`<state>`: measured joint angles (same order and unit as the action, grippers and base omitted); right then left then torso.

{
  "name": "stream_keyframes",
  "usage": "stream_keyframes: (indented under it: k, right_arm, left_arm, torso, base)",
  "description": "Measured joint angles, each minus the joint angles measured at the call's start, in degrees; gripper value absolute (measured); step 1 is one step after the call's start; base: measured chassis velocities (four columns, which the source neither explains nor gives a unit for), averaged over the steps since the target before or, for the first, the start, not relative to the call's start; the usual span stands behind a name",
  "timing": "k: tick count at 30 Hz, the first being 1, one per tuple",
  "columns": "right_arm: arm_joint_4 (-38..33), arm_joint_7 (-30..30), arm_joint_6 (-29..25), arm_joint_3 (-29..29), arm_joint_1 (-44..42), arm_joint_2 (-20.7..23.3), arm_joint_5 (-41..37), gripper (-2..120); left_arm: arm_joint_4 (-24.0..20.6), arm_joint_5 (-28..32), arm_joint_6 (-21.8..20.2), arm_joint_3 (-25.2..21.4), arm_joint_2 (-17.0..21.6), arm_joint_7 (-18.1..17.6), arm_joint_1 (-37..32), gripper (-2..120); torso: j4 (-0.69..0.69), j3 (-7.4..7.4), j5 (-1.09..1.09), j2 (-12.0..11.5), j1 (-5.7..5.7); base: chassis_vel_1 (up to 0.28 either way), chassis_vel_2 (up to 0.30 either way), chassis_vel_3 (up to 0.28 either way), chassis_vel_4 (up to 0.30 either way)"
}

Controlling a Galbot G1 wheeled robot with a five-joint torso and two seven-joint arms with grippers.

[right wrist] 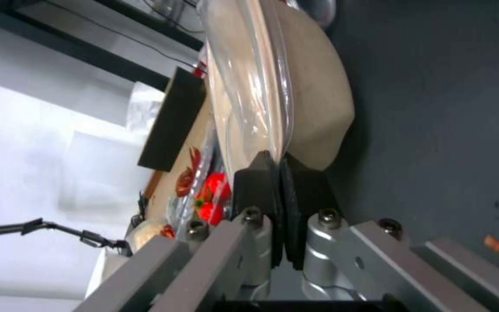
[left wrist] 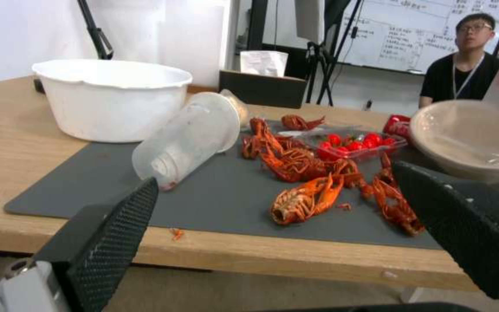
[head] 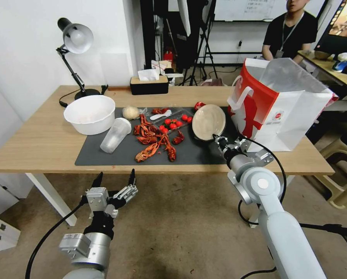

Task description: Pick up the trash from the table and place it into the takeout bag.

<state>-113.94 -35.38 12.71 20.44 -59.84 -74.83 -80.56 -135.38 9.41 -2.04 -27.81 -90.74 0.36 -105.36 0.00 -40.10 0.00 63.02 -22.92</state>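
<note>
Beige bowl (head: 208, 121) tilted on edge, centre-right of frame, beside takeout bag (head: 282, 112) on surface. Right gripper (right wrist: 281, 173) jaws clamped on thin rim. Left gripper (head: 115, 180) lower left, jaws apart, idle. Risk: rim slipping from narrow pinch, bowl dropping onto mat (head: 115, 155).

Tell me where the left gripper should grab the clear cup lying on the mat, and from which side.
Probably across the middle of the clear cup's body, coming down from above. It lies on its side on the mat, so its round wall faces up, with bare mat on both flanks for the fingers. The left gripper hangs open before the table edge; the right gripper is pinching the bowl's rim.
</note>
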Motion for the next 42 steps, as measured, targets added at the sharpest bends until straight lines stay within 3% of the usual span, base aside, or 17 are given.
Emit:
stream_keyframes:
  k: [9, 11, 21, 27, 38, 42]
  right_arm:
    - [-4.0, 6.8, 2.7, -1.8, -2.9, 4.4, 20.4, 0]
    - [-5.5, 8.4, 5.3, -2.0, -4.3, 7.4, 30.7, 0]
    - [-6.7, 9.4, 7.0, -1.7, -5.0, 9.1, 36.2, 0]
    - [-7.2, 14.1, 7.0, -0.5, -5.6, 12.3, 47.4, 0]
    - [-8.9, 20.5, 5.5, 0.7, -4.5, 16.3, 51.4, 0]
    - [-11.0, 20.6, 7.7, 0.8, -2.9, 17.5, 48.1, 0]
  left_arm:
    - [-0.2, 0.0, 0.0, 0.0, 0.0, -0.1, -0.1, 100]
    - [-0.4, 0.0, 0.1, -0.1, 0.0, -0.1, -0.2, 100]
    - [-0.4, 0.0, 0.1, -0.1, 0.1, -0.2, -0.2, 100]
    - [-0.4, -0.2, 0.1, 0.1, 0.0, -0.2, -0.2, 100]
    - [-0.6, -0.2, 0.2, 0.1, -0.2, -0.4, -0.3, 100]
    - [-0.8, -0.2, 0.3, 0.1, -0.3, -0.4, -0.3, 100]
  torso:
    - [0.00, 0.00, 0.01, 0.0, 0.00]
    - [-0.01, 0.00, 0.01, 0.0, 0.00]
    - [0.00, 0.00, 0.01, 0.0, 0.00]
    - [-0.01, 0.00, 0.01, 0.0, 0.00]
    - [0.00, 0.00, -0.01, 0.0, 0.00]
    - [0.00, 0.00, 0.00, 0.0, 0.00]
  base:
    - [0.000, 0.000, 0.000, 0.000]
    - [0.000, 0.000, 0.000, 0.000]
    - [0.000, 0.000, 0.000, 0.000]
    - [0.000, 0.000, 0.000, 0.000]
    - [0.000, 0.000, 0.000, 0.000]
    - [0.000, 0.000, 0.000, 0.000]
